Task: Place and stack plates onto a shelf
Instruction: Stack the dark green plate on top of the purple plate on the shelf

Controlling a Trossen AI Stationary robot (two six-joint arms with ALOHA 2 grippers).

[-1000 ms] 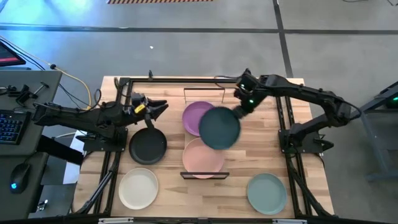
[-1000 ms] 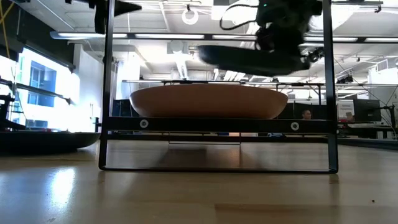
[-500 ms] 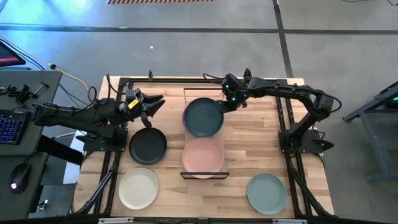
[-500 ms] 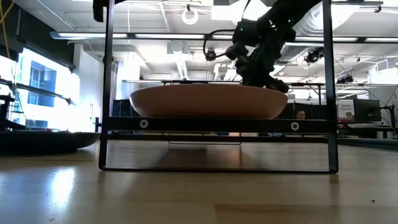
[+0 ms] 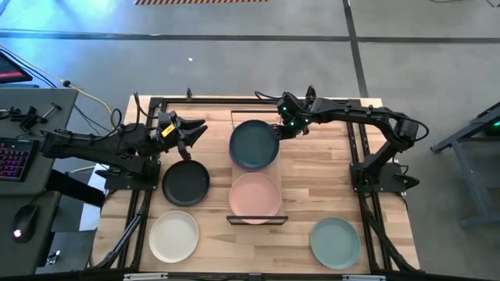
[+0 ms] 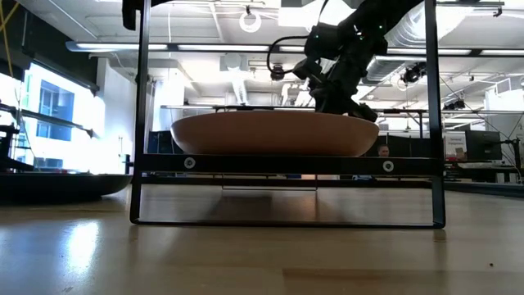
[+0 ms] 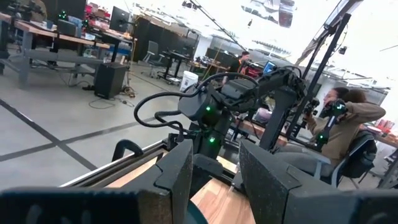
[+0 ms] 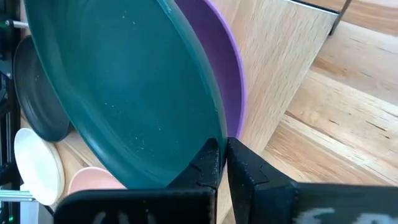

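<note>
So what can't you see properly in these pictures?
- Purple plate: in the high view the dark teal plate covers it; only its edge shows in the right wrist view.
- Whether the teal plate rests flat on the purple one: the right gripper is shut on its rim, and the pink plate blocks the low view.
- Shelf board: mostly hidden under plates.
- Left gripper: open, its wrist view misses the table.

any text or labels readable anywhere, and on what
None can be read.
The plates, such as the dark teal plate held by the right gripper, are plain.
A sign in the room behind is too small to read.
</note>
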